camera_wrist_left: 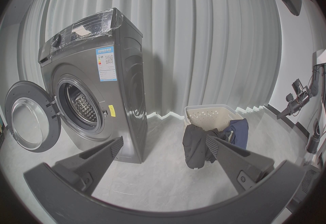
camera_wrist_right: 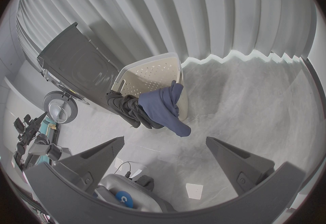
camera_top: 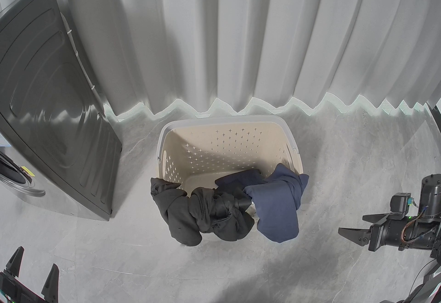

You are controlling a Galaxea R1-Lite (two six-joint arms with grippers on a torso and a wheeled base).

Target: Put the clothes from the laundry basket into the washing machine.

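Notably, the left wrist view catches the washing machine (camera_wrist_left: pixel 102 92) with its door (camera_wrist_left: pixel 32 116) open, left of the laundry basket (camera_wrist_left: pixel 207 116); left gripper (camera_wrist_left: pixel 163 139) and right gripper (camera_wrist_right: pixel 164 139) gape empty.

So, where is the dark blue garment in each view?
Head view: blue garment hangs on the laundry basket, near rim, right of the black garment.
Left wrist view: blue garment on the basket's side away from the washing machine.
Right wrist view: blue garment draped down the basket's outer wall.
Shared landmark: the laundry basket.

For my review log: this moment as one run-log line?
left jaws, right jaws: open, empty | black garment, blue garment: draped over basket rim | washer door: open
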